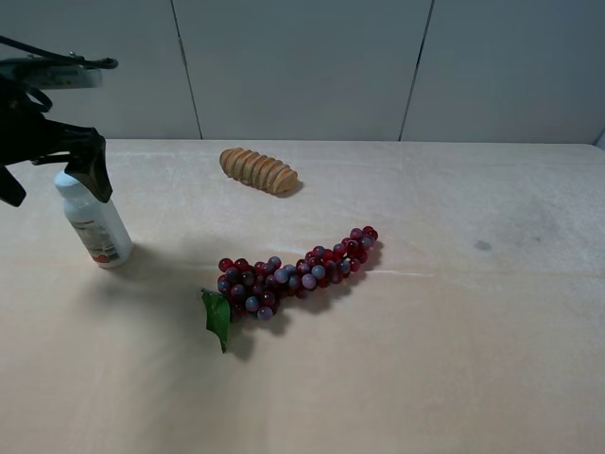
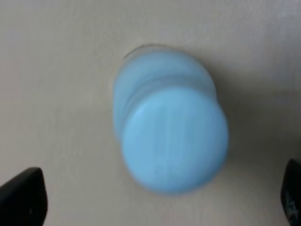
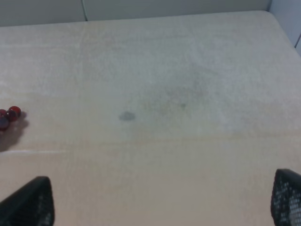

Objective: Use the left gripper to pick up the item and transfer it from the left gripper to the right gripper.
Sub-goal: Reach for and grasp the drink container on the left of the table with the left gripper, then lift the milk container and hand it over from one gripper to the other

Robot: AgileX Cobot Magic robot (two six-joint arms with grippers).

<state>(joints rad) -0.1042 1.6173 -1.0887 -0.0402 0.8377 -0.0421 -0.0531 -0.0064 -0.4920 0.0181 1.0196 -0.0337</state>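
Near the left edge of the desk [image 1: 473, 359] stands the white bottle [image 1: 95, 227], upright, its screw cap [image 2: 174, 146] on. The plastic is opaque, so its contents cannot be told. The left claw [image 1: 55, 184] hangs over the cap, spread wide. In the blurred left wrist view one finger shows to each side of the cap, neither touching it.

Toward the middle of the desk, well apart from the bottle, lies a red-purple grape bunch [image 1: 293, 274] with a green leaf [image 1: 217, 317] at its nearer end. A ribbed bread loaf [image 1: 258, 170] lies closer to the far edge. Neither stands between claw and bottle.

The right claw [image 3: 157, 202] shows only in its own wrist view, spread and holding nothing, over bare desk near a small dark spot [image 3: 126, 116].
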